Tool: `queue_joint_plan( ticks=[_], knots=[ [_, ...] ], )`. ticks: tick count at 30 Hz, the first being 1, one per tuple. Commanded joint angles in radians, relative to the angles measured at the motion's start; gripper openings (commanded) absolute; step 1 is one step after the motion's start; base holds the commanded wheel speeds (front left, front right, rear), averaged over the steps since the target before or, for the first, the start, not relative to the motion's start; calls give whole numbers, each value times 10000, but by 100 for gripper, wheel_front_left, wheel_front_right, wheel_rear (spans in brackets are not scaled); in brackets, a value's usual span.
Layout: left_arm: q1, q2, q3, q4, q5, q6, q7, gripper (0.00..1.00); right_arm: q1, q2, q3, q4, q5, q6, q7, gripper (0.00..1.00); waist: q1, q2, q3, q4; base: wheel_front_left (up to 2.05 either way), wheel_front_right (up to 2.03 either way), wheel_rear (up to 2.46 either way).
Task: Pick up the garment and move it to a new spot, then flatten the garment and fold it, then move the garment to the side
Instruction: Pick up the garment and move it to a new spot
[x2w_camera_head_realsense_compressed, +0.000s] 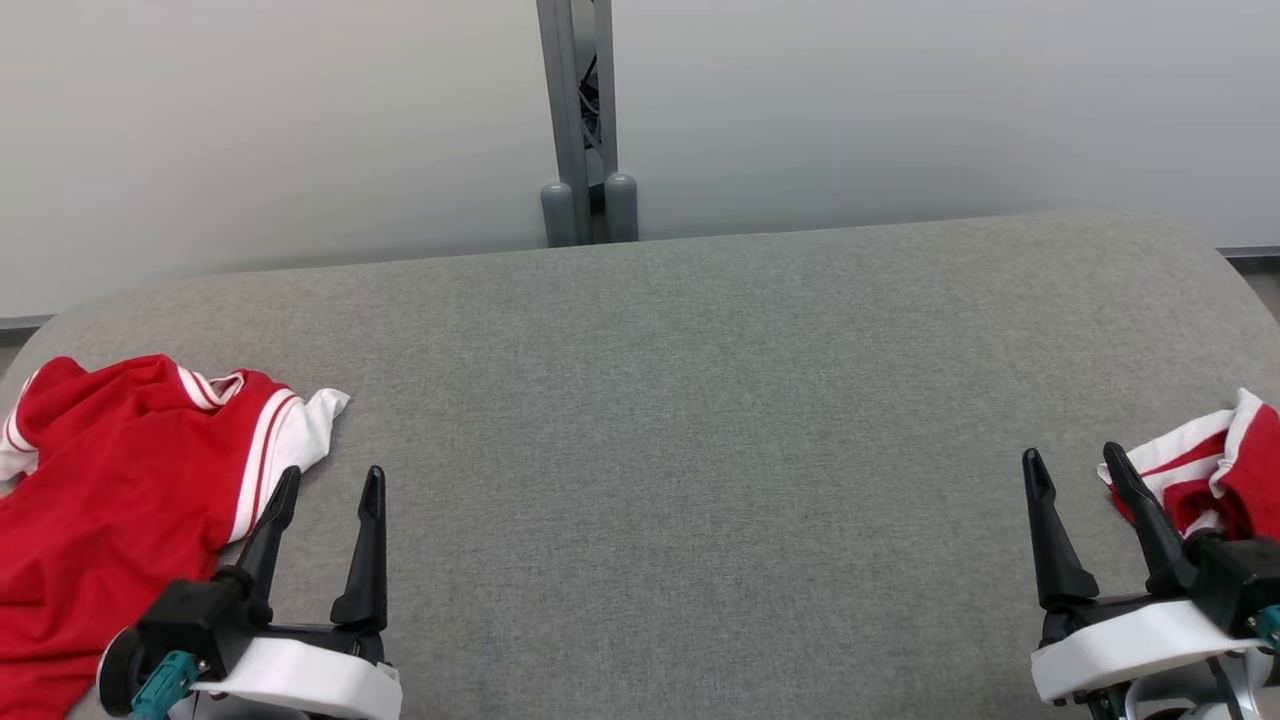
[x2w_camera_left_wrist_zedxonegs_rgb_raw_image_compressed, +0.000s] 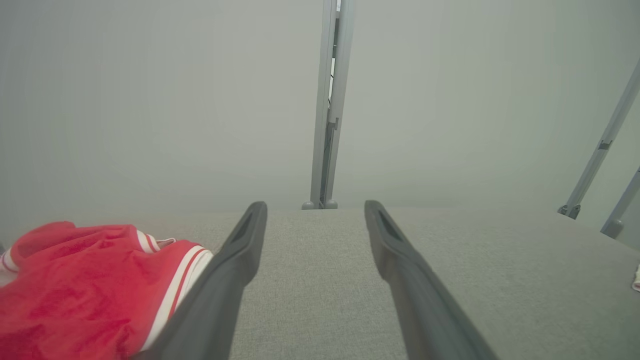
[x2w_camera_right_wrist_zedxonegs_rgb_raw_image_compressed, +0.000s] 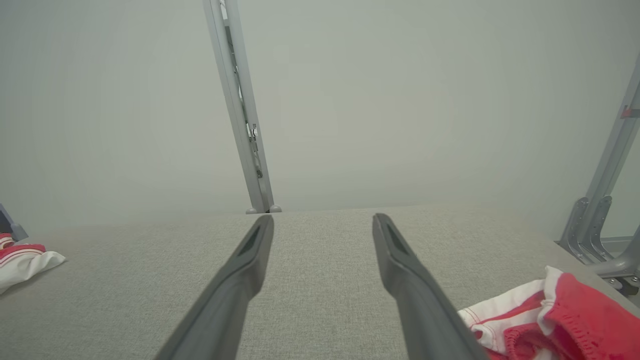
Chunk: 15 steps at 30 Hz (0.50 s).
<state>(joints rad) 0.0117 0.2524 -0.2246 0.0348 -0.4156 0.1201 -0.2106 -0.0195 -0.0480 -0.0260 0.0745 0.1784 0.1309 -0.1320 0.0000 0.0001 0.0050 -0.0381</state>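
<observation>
Black-fingered and mounted on a white wrist housing, the left gripper (x2w_camera_head_realsense_compressed: 332, 475) sat nearest the camera at the lower left of the head view, jaws spread wide and holding nothing. The right gripper (x2w_camera_head_realsense_compressed: 1073, 455) sat at the lower right in the same condition: jaws wide apart, nothing between them. Both sets of fingers pointed away from the robot, low over the grey fabric table top (x2w_camera_head_realsense_compressed: 700, 450). A red jersey (x2w_camera_head_realsense_compressed: 110, 470) with white stripes lay rumpled on the left end of the table, just beside the left gripper. In the head view the outer finger overlapped the jersey's white-striped edge. Whether finger and cloth touched could not be determined. In the left wrist view the same edge lay against the outer side of that finger. A crumpled red-and-white garment (x2w_camera_head_realsense_compressed: 1225, 470) lay at the right end of the table, just beside the outer finger of the right gripper, and the right wrist view showed it bunched close to that finger. The two garments were well apart, with a broad bare stretch of table top between them. The far edge of the table curved down at both ends. Behind it stood a grey metal post (x2w_camera_head_realsense_compressed: 580, 120) on two rounded feet, centred against a pale grey wall (x2w_camera_head_realsense_compressed: 900, 110).
</observation>
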Motion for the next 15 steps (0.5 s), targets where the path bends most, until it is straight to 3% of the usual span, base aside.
queue_joint_plan(
  ticks=[1, 11, 15],
  knots=[
    [-197, -19, 7, 29, -94, -24, -54, 100, 105, -52, -67, -78, 16, -4, 4, 100, 0, -1, 29, 198, 0, 0, 0],
    [-541, -231, 142, 116, -159, 41, -272, 100, 64, -50, 208, -243, 57, -4, 25, 100, 0, -1, 53, 1639, 0, 0, 0],
    [-526, -267, 221, 165, -218, 61, -355, 100, 17, -50, 444, -305, 118, -4, 36, 100, 0, -1, 7, 2632, 0, 0, 0]
  ],
)
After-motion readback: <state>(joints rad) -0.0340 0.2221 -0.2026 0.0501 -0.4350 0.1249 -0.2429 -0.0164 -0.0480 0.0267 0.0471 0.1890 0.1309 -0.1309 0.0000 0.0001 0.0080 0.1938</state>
